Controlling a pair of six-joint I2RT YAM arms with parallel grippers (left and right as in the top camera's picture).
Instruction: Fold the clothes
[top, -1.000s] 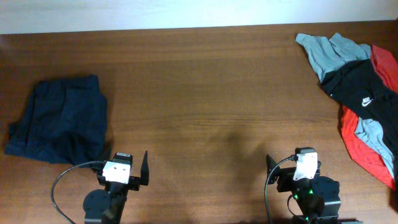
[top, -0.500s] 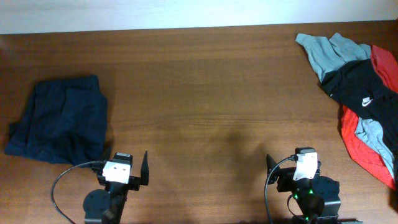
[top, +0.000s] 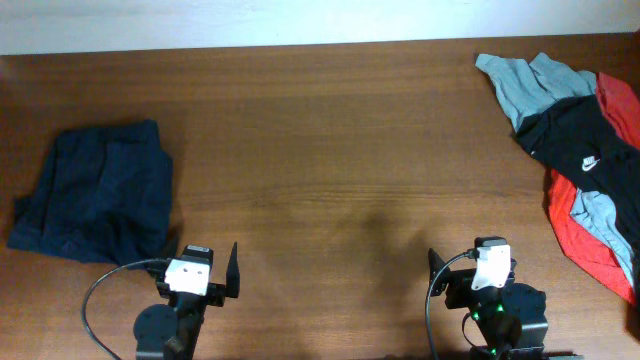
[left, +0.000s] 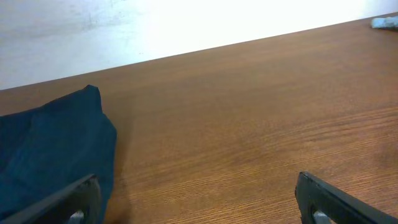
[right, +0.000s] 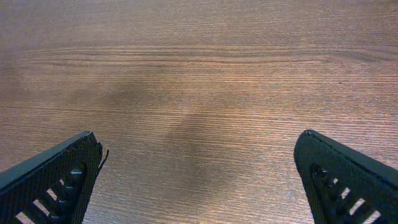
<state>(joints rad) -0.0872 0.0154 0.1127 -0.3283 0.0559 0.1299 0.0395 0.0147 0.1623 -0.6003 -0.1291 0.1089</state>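
The clothes, a pair of dark navy shorts (top: 95, 190), lie bunched on the left of the wooden table (top: 330, 150). In the left wrist view the navy shorts (left: 50, 149) fill the lower left, reaching behind the left finger. My left gripper (top: 198, 262) (left: 199, 199) rests at the front edge, just right of the shorts' near corner, open and holding nothing. My right gripper (top: 472, 258) (right: 199, 180) sits at the front right, open over bare wood, far from the shorts.
A heap of other garments lies at the back right: a grey one (top: 525, 85), a black one with a white logo (top: 580, 140) and a red one (top: 590, 235). A corner of the grey cloth (left: 385, 23) shows far off in the left wrist view.
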